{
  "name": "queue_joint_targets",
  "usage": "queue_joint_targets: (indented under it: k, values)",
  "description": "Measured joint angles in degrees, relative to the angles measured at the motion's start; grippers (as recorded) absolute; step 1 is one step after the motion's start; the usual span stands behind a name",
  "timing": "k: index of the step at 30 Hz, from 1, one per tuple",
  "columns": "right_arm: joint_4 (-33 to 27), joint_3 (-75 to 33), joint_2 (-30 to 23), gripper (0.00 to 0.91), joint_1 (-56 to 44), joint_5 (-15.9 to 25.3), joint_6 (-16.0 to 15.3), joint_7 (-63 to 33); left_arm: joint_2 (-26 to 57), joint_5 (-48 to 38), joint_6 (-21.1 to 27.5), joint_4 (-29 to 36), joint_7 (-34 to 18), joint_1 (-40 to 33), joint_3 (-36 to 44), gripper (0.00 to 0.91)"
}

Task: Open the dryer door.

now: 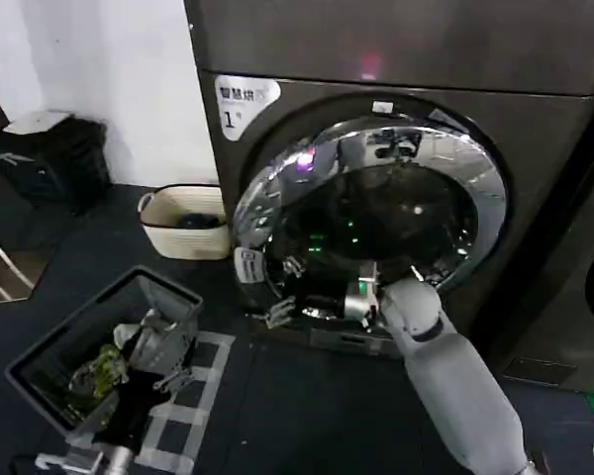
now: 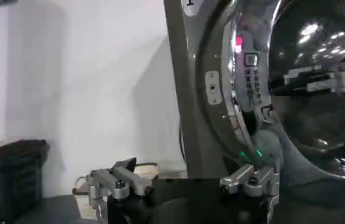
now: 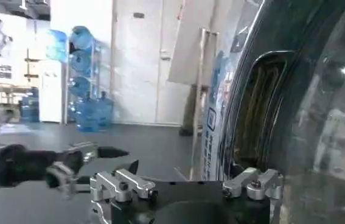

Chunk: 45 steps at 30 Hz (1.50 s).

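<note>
glossy chrome ring and dark glass on the dryer door (image 1: 376,213).

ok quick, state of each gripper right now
left gripper: open, holding nothing
right gripper: open, fingers spread beside the dryer door, not closed on it

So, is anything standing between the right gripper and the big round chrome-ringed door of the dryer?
Nothing visible does. The right gripper is already at the lower rim of the chrome-ringed, dark-glass dryer door, fingers open. The left gripper sits apart over the grey plastic crate.
</note>
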<state>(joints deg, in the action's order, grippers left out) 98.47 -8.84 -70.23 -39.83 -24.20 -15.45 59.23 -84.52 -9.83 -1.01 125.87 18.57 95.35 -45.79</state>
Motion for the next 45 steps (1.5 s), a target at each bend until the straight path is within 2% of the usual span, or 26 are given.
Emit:
queue_joint_targets:
  k: [14,27,32,45]
  values:
    - [3.1,-3.3,2.4,0.907,-4.2,-1.0,0.0,10.8,3.1,-10.0,0.5,-2.9,9.8,-4.4,-4.1,0.907]
    - [6.1,-6.8,2.9,0.907,-7.6,-1.5,1.0,17.4,6.7,-15.5,1.8,-6.6,12.3,-9.2,-3.9,0.907]
    - [7.3,-8.6,2.9,0.907,-9.4,-3.1,1.6,19.1,8.7,-16.6,2.2,-8.0,12.7,-11.0,-3.0,0.907]
    - [9.5,-14.8,4.9,0.907,-13.9,-4.0,2.0,24.1,16.8,-24.0,3.4,-11.0,13.6,-15.8,1.2,0.907]
